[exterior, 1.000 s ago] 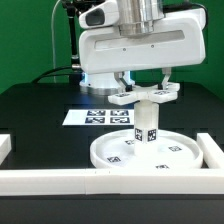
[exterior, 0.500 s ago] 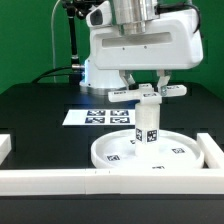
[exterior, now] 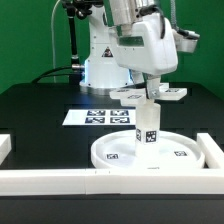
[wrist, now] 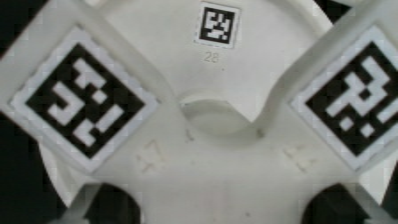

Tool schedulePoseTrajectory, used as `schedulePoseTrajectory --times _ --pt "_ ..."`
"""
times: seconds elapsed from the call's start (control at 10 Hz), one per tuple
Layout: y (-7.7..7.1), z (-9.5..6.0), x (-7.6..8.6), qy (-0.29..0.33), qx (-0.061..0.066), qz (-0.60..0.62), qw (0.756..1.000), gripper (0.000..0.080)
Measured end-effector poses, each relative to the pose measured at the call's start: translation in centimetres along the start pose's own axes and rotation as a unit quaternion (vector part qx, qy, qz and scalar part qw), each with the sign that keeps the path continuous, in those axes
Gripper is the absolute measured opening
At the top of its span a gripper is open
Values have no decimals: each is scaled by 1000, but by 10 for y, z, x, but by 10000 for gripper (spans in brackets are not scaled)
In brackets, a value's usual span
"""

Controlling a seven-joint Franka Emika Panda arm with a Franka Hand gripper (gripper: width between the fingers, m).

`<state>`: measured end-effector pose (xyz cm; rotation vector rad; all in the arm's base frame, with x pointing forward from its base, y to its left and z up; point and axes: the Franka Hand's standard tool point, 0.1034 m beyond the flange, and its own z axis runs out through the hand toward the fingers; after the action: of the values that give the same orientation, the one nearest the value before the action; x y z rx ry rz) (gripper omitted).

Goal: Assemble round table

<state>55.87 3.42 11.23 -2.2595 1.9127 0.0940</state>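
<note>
The fingers (wrist: 116, 205) stand either side of the middle of the cross (exterior: 150, 96), low against it; whether they clamp it I cannot tell. The cross sits level on top of the post (exterior: 147, 126), which stands upright at the middle of the disc (exterior: 178, 154) on the table (exterior: 30, 110). Above, the hand (exterior: 146, 45) points straight down, its white body set at an angle towards the exterior view's right.

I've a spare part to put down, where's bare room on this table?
Bare black tabletop on the exterior view's left, between the marker board and the white rail bar. Crowded: the large white rimmed plastic disc, with short white cylinder post and white cross-shaped piece.
</note>
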Motion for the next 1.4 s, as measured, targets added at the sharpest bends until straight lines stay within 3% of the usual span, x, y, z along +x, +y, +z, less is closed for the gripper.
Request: schedulePoseTrajectory --times 0.1,0.3,0.6,0.7,1.0,1.1,1.4 --pt "0 0 0 0 0 10 1000 446" --pt "0 0 0 -1 0 6 1000 608" --pt "-6 -12 -11 -9 -15 -65 998 647" --pt "-7 -18 -14 -12 -14 -81 997 647" --pt "-6 -16 -14 -12 -15 -106 994 649" --pt "-5 -15 -13 -9 -18 -174 984 649" --pt "-3 -16 -14 -4 -33 -386 922 649"
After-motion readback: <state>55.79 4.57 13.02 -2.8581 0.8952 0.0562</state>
